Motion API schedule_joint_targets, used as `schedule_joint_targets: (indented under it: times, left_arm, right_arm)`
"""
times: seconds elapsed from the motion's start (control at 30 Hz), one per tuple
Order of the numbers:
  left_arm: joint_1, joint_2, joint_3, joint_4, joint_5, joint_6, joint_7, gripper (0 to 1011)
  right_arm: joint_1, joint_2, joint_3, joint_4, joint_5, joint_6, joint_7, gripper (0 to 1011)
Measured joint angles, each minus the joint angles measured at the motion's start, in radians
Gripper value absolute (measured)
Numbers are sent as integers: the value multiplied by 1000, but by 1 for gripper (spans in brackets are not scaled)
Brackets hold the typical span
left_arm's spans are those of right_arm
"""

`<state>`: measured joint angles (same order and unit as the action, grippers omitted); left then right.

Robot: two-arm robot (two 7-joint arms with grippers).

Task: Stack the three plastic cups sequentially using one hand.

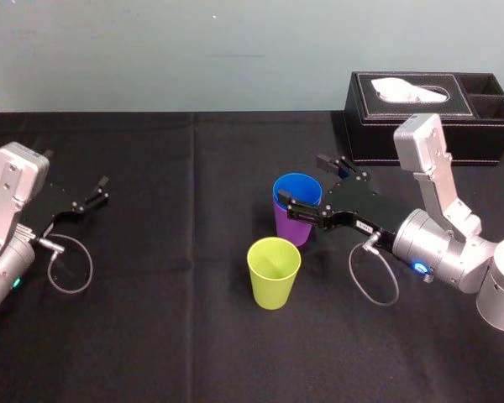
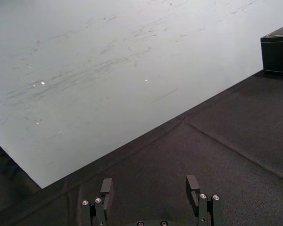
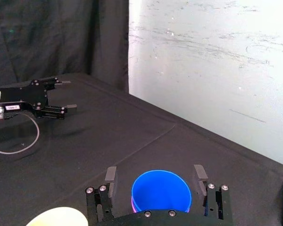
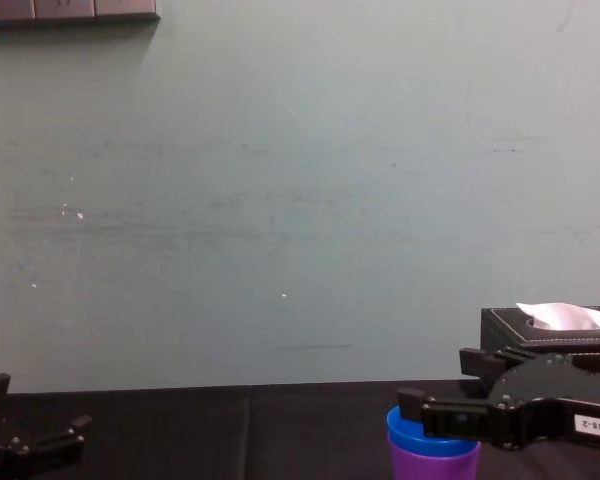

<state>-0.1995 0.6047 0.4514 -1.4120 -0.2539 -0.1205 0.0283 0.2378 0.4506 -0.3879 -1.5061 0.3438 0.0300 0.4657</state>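
Blue cup (image 1: pixel 296 189) nested in purple cup (image 1: pixel 291 227). Right gripper (image 1: pixel 301 179) straddles blue rim, fingers apart, gaps each side: no grip. Yellow-green cup (image 1: pixel 274 273) just in front, unstacked, likely next. Left gripper (image 1: pixel 101 190) parked far left, fingers apart.

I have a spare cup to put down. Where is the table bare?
Bare: the cloth between the left gripper and the yellow-green cup. Crowded: the open right gripper straddles the blue cup nested in the purple cup, tissue box behind.

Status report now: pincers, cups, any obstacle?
Right pincer open, straddling blue cup nested in purple cup. Left pincer open, parked at left. Yellow-green cup stands alone, apart. Tissue box behind, not blocking.
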Motion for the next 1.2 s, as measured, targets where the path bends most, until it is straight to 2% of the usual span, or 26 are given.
schedule_joint_targets:
  times: [0.27,0.73,0.93,1.2]
  left_arm:
    - [0,0,0,0,0,0,0,1011]
    - [0,0,0,0,0,0,0,1011]
    - [0,0,0,0,0,0,0,1011]
    - [0,0,0,0,0,0,0,1011]
  right_arm:
    - [-38,29,16,-43,2,-26,8,1003]
    - [-175,163,70,-173,58,-45,70,1003]
    - [-218,205,72,-197,69,-51,92,1003]
    - [-245,224,60,-192,82,-44,106,1003]
